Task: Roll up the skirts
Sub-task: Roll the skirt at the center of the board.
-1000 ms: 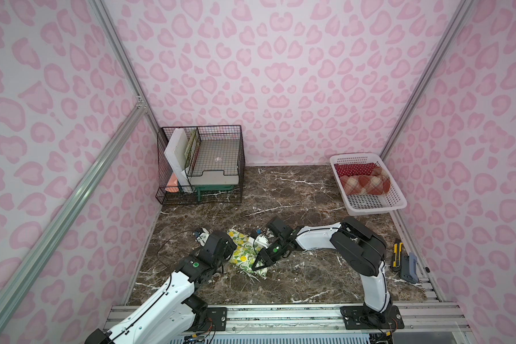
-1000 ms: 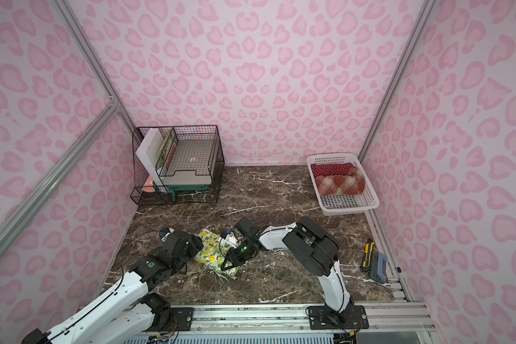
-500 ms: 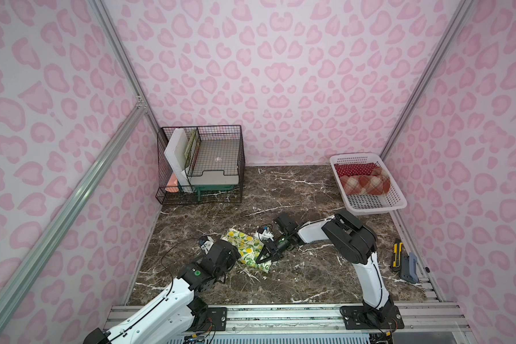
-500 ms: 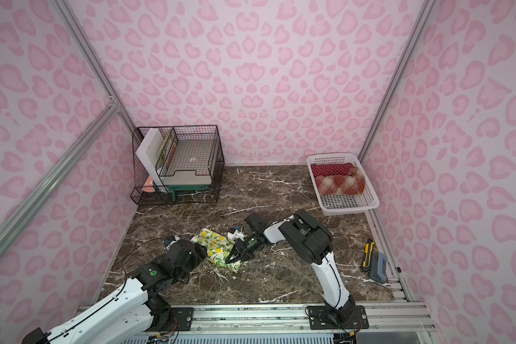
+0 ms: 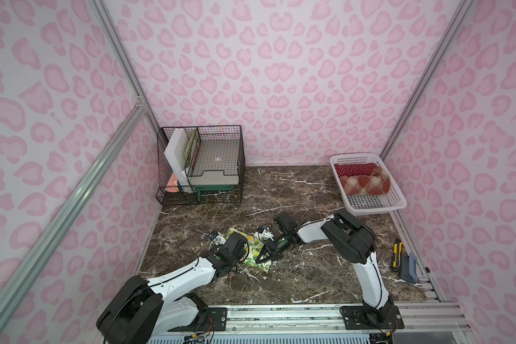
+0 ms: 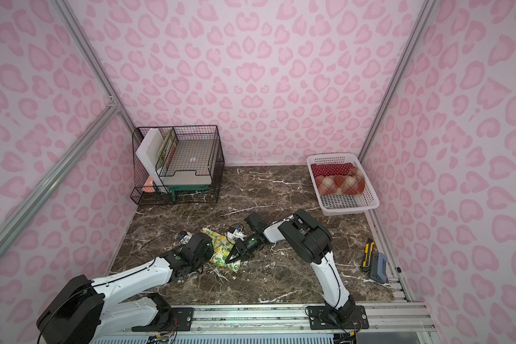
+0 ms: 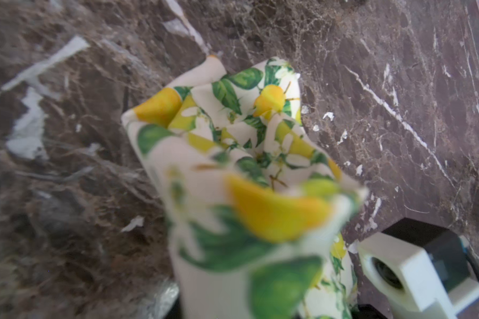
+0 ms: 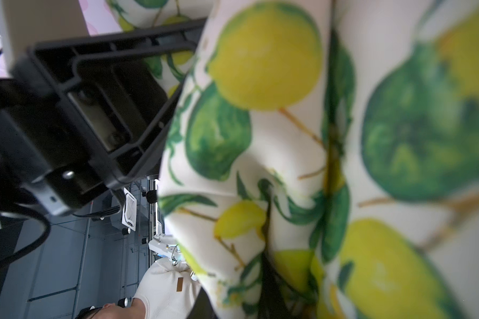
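Observation:
The lemon-print skirt point(image 5: 252, 253) point(image 6: 218, 247) lies bunched on the marble table between both arms. My left gripper point(image 5: 245, 256) is at its left side. In the left wrist view the cloth point(image 7: 233, 132) rises right up to the camera and hides the jaws, which are shut on it. My right gripper point(image 5: 265, 258) point(image 6: 237, 258) rests on the skirt's right edge, shut on a fold of the cloth point(image 8: 274, 138) that fills its wrist view. The red polka-dot skirt point(image 5: 353, 169) and the plaid skirt point(image 5: 365, 184) lie rolled in the white basket point(image 5: 370, 210) at the back right.
A black wire rack point(image 5: 200, 163) holding a white board and a tray stands at the back left. A yellow utility knife point(image 5: 396, 253) and a grey-blue tool point(image 5: 410, 266) lie by the right rail. The left arm's black gripper body point(image 8: 94, 110) sits close beside the right wrist camera.
The left gripper has gone from open to shut on the lemon skirt's left side. The skirt has been dragged and bunched between the two grippers.

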`<control>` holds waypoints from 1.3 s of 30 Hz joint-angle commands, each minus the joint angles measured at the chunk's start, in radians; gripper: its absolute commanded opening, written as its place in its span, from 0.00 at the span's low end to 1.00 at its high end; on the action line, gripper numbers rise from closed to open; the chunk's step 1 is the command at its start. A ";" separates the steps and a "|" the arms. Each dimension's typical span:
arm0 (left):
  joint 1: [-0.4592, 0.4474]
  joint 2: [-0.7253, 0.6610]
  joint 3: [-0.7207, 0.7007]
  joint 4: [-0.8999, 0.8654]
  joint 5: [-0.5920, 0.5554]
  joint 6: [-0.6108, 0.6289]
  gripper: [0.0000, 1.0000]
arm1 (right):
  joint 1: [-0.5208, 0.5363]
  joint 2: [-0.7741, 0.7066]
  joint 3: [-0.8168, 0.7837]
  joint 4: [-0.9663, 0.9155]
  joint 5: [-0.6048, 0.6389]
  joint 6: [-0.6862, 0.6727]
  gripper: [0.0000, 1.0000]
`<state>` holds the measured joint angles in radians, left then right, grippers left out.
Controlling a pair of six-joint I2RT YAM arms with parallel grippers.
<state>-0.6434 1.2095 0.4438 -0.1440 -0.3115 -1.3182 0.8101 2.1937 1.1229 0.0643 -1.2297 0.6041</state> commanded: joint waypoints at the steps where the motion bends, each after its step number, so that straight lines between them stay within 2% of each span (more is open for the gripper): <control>1: 0.002 0.036 0.027 -0.048 -0.015 0.034 0.00 | 0.012 0.011 -0.030 -0.213 0.230 -0.077 0.16; 5: 0.002 0.020 0.013 -0.096 -0.029 0.056 0.00 | 0.014 -0.050 -0.067 -0.273 0.357 -0.125 0.38; 10: 0.002 -0.026 0.016 -0.192 -0.051 0.078 0.00 | 0.032 -0.246 -0.124 -0.335 0.521 -0.163 0.53; 16: 0.002 -0.018 0.048 -0.240 -0.037 0.105 0.00 | 0.138 -0.480 -0.060 -0.614 0.963 -0.227 0.58; 21: 0.001 -0.002 0.070 -0.254 -0.025 0.122 0.00 | 0.226 -0.633 -0.021 -0.653 1.231 -0.273 0.59; 26: -0.001 0.014 0.069 -0.234 -0.010 0.113 0.00 | 0.305 -0.680 -0.081 -0.405 1.215 -0.377 0.69; 27: -0.001 0.018 0.069 -0.226 -0.005 0.111 0.00 | 0.315 -0.667 -0.092 -0.341 1.175 -0.406 0.72; 32: -0.010 0.032 0.077 -0.212 0.004 0.105 0.00 | 0.315 -0.542 -0.043 -0.186 1.102 -0.435 0.74; 36: -0.015 0.028 0.082 -0.210 0.008 0.105 0.00 | 0.304 -0.439 -0.001 -0.174 1.093 -0.479 0.74; 39: -0.015 0.018 0.077 -0.211 0.002 0.103 0.00 | 0.264 -0.407 -0.015 -0.131 0.889 -0.460 0.70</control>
<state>-0.6582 1.2327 0.5198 -0.3500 -0.3260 -1.2217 1.0946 1.7691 1.1114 -0.1398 -0.1661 0.1585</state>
